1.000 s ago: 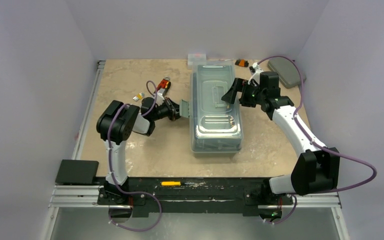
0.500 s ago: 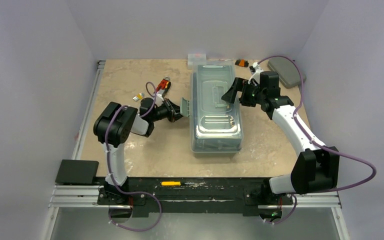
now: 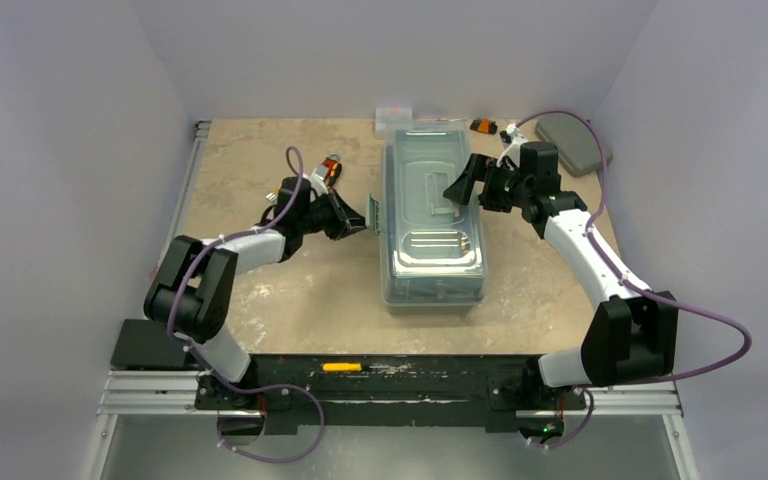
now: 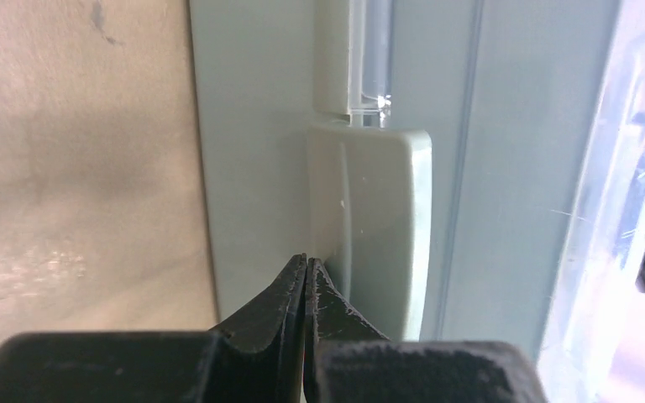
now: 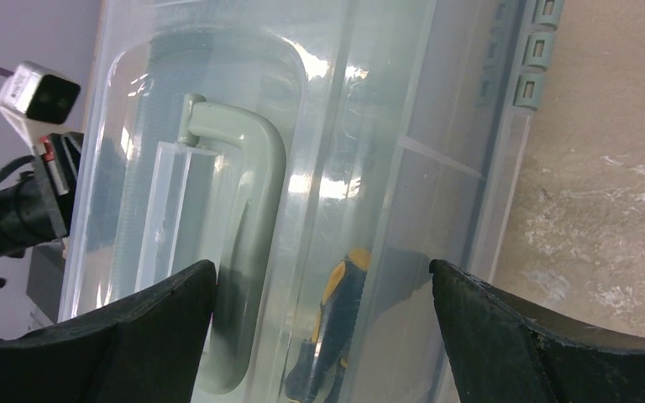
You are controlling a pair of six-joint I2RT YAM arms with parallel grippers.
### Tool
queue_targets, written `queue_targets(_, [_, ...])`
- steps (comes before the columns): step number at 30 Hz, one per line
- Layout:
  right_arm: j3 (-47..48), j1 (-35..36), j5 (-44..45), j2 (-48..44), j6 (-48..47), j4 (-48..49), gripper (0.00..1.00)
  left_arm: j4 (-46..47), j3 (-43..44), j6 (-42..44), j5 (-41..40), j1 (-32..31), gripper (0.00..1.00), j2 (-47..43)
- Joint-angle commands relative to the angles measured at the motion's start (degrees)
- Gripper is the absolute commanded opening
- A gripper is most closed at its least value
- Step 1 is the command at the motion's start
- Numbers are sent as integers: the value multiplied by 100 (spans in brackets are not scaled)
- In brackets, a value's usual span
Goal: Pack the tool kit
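At centre-left, the clenched left hand (image 4: 305, 270) touches, it seems, the side latch (image 4: 369, 227) of the toolbox (image 3: 432, 225), which stands mid-frame on the tabletop (image 3: 260, 170). The right hand (image 3: 463, 183) hangs released above the lid (image 5: 369, 126). If the left hand slips off, it could shove the toolbox sideways.

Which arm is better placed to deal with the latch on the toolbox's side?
Left. The left gripper, shut, has its tips right at the latch on the toolbox's left side. The right gripper hangs open over the lid by the handle, away from that latch.
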Motion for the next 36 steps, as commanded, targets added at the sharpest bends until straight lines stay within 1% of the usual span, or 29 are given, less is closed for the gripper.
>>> queue_targets(1, [-25, 86, -260, 42, -17, -106, 92, -1642, 1088, 1646, -364, -561, 0, -659])
queue_targets(6, [-55, 89, -257, 40, 9, -80, 92, -2503, 1782, 2161, -625, -860, 0, -364])
queue_targets(9, [-77, 87, -260, 40, 1, -80, 92, -3665, 2466, 2707, -1227, -1164, 0, -130])
queue_targets(11, [-90, 87, -236, 38, -4, -72, 92, -4144, 2794, 2945, -1615, -1354, 0, -24])
queue_targets(20, [-91, 87, -187, 74, -45, -109, 92, -5143, 3357, 3452, -2978, -1866, 0, 254])
queue_targets(24, [-104, 89, -177, 73, -51, -106, 92, -5734, 3791, 3644, -3696, -2070, 0, 504])
queue_targets(30, [-147, 94, -172, 54, -48, -89, 92, -6170, 4160, 3690, -3831, -2133, 0, 861])
queue_targets(36, [-169, 85, -133, 41, -61, -100, 92, -6324, 4210, 3715, -4115, -2195, 0, 941])
